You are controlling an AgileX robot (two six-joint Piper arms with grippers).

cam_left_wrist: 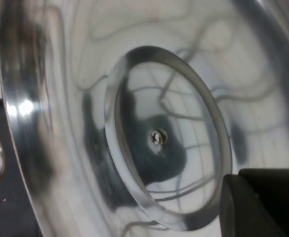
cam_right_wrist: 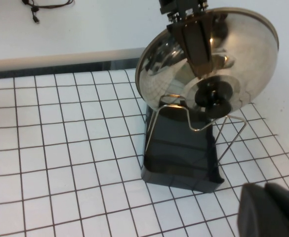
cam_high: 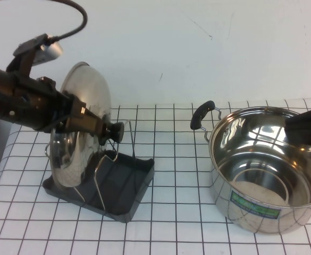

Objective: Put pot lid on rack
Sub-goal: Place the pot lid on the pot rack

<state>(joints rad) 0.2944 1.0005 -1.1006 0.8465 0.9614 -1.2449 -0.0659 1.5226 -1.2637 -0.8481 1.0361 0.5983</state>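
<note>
Upright, the pot lid (cam_high: 80, 125) was pinched by the left gripper (cam_high: 91, 126) at its knob (cam_high: 114, 132), edge lowered into the rack (cam_high: 112, 183) at nine o'clock from the pot (cam_high: 264, 170), while the right gripper (cam_high: 307, 127), finger state not discernible, was kept above the pot's three-o'clock rim.

The pot lid (cam_high: 81, 127) stands upright in the wire rack (cam_high: 99, 180) with the left end effector (cam_high: 94, 127) closed on its knob (cam_high: 114, 132), so lid, arm and wires block the rack from the left. Between rack and steel pot (cam_high: 264, 170) lies bare bench (cam_high: 176, 175). The right end effector (cam_high: 307, 127) hangs over the pot's right rim, blocking that side of the opening.
</note>
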